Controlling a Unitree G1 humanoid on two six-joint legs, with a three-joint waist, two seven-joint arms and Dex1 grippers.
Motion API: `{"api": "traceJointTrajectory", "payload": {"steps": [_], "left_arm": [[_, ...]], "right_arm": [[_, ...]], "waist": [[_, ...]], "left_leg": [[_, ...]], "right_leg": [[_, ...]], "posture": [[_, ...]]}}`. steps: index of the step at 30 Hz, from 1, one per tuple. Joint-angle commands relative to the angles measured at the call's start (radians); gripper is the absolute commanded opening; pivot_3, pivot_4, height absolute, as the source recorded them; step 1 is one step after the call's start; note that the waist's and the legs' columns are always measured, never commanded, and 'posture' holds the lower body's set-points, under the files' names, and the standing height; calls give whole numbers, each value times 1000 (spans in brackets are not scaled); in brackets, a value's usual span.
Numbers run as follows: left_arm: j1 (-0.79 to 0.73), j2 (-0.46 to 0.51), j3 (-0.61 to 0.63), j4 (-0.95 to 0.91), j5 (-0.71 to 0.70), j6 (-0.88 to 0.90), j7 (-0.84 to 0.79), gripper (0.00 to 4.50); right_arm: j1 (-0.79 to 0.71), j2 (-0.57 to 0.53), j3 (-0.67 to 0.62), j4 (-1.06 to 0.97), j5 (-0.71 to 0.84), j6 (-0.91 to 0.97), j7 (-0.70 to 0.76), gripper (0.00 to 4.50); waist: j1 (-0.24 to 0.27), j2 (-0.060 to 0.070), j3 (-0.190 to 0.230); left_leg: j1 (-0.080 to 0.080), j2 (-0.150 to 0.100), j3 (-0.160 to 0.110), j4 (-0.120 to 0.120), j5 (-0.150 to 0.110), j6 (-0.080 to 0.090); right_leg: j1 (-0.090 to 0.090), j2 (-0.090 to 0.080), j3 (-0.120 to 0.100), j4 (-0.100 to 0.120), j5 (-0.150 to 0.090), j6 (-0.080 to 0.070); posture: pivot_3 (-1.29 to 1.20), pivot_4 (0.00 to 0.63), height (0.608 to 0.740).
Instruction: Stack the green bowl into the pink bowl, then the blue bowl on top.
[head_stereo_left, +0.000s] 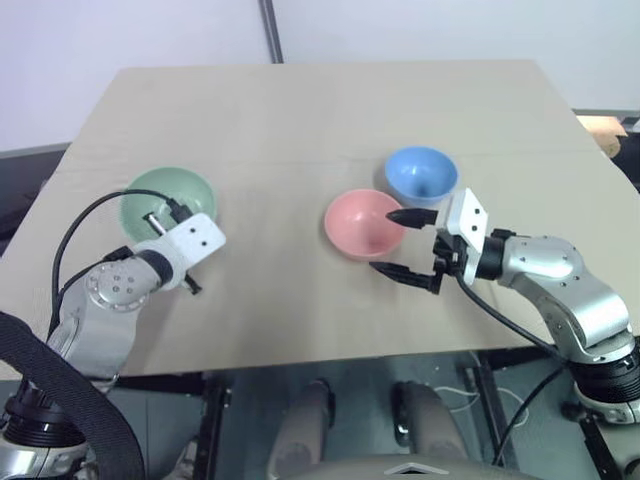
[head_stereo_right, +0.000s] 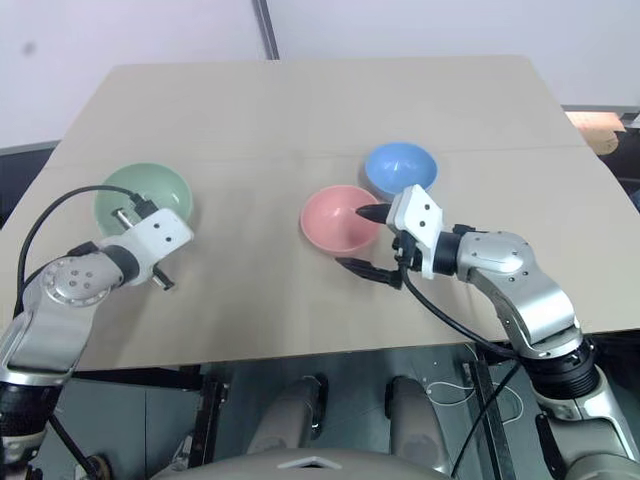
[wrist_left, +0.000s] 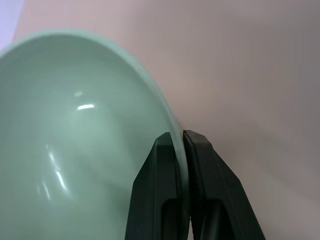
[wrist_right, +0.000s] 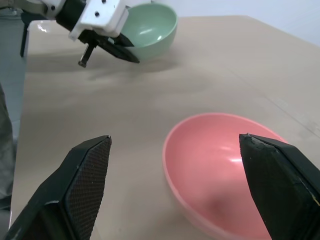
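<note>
The green bowl sits on the table at the left. My left gripper is shut on its near right rim, one finger inside the bowl and one outside. In the middle stands the pink bowl, upright and empty. Just behind it to the right is the blue bowl, almost touching it. My right gripper is open at the pink bowl's right side. One fingertip is over that rim and the other is in front of the bowl, holding nothing.
All three bowls rest on a pale wooden table with wide bare room at the back and between the green and pink bowls. The table's front edge runs some way nearer to me than both grippers. A black cable loops off the left wrist.
</note>
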Motion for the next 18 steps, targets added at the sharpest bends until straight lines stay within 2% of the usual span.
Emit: {"api": "traceJointTrajectory", "payload": {"steps": [1,5,9,15,18], "left_arm": [[-102,-17,-2,-90,-90,-40,-77,30],[-287,-63,-85,-94,-191,-49,-201,30],[-440,-119,-213,-25,-229,-204,-349,30],[-555,-164,-357,156,-226,-503,-569,30],[-602,-185,-389,256,-215,-567,-623,1115]], "right_arm": [[25,-18,-55,-55,4,-15,-26,4467],[84,-46,-108,-96,10,-1,-59,4467],[162,-73,-162,-156,11,17,-99,4467],[237,-90,-203,-214,-1,36,-157,4467],[266,-97,-207,-229,-12,36,-177,4467]], "waist": [[3,0,0],[9,-1,0],[0,-1,0],[-6,-1,0],[-1,-1,0]], "left_leg": [[0,0,0,0,0,0],[-1,-1,-1,2,0,0],[0,-1,1,3,0,0],[1,0,2,3,0,0],[1,0,2,5,0,0]], "right_leg": [[0,0,0,0,0,0],[1,0,-1,0,1,2],[2,-1,0,0,1,3],[2,1,2,1,1,3],[2,2,2,1,1,2]], "posture": [[0,150,740],[0,150,740],[0,150,740],[0,150,740],[0,150,740]]}}
